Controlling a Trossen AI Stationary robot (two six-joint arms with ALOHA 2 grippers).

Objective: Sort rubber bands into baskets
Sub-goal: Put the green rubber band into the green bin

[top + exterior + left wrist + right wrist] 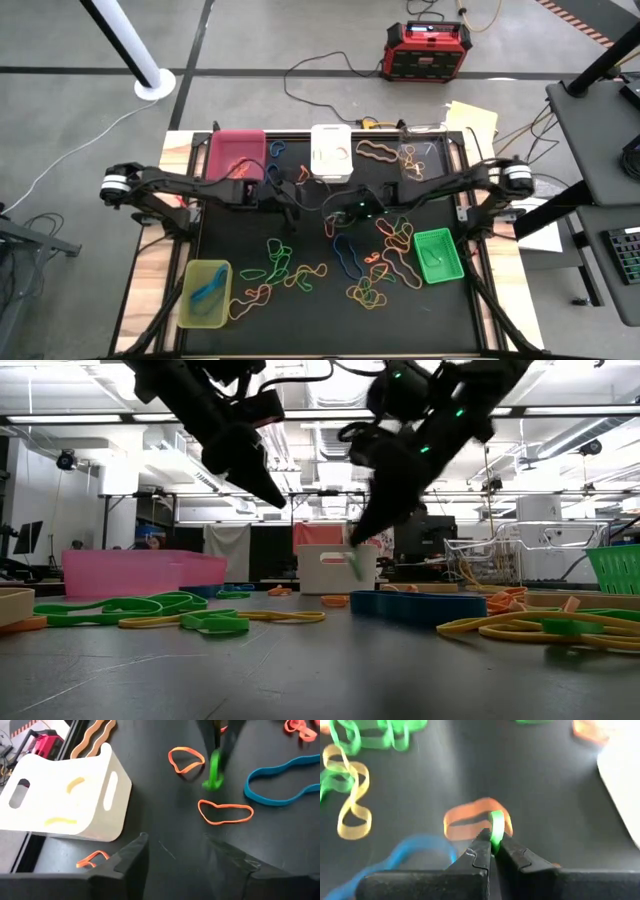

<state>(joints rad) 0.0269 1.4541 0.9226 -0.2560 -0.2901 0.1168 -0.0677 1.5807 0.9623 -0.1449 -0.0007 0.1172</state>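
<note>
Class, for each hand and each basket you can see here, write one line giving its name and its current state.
Left hand: open, holding nothing.
Right hand: shut on green rubber band.
Pink basket: upright, a band inside.
White basket: upright, yellow bands inside.
Clear basket: upright, bands inside.
Green basket: upright, a green band inside.
Yellow-green basket: upright, blue band inside.

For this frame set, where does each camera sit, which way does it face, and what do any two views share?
High: overhead, looking straight down on both arms, the mat and the baskets.
Low: table level, looking across the bands into the room; both arms hang in from above.
Left wrist: past open left gripper at the white basket.
Right wrist: right gripper shut on a green band.
Shared: that green band also shows in the left wrist view.
</note>
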